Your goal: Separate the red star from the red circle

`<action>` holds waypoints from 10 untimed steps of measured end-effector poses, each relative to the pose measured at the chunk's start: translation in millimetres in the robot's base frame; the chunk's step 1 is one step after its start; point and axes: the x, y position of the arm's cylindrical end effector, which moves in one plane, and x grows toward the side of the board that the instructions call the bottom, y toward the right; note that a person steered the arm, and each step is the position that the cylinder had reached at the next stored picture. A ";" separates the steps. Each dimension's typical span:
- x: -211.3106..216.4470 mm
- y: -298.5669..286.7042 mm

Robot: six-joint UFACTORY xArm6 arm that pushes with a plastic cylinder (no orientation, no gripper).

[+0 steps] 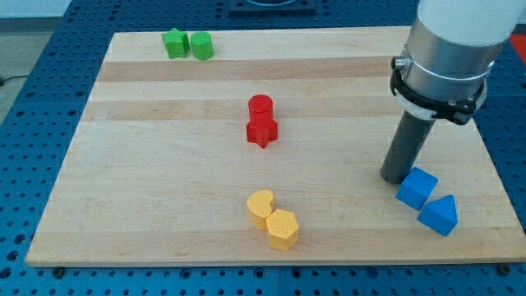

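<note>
Starting at the view's bottom, two yellow blocks sit touching near the board's lower edge: a yellow hexagon [282,228] and, just up and left of it, a yellow heart-like block [261,206]. Over at the view's right, a blue triangle [439,215] lies beside a blue cube [417,187], the two touching or nearly so. My tip [395,178] rests on the wooden board [148,164] just left of the blue cube, close against it, well apart from the red pair; there is no claw on this arm, only the straight dark rod, so nothing can be said to be apart or clamped. Farther up, near the board's middle, the red star [261,131] shows a glossy, deep red body with blunt points, and the red circle [260,106], a short cylinder of the same red, stands right behind it, the two touching. At the view's top left, a green star-like block [174,43] and a green rounded block [202,45] sit side by side, touching, near the far edge.
</note>
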 end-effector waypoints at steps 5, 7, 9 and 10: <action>-38.5 -68.5; -45.7 -104.9; -87.9 -148.2; -91.1 -207.5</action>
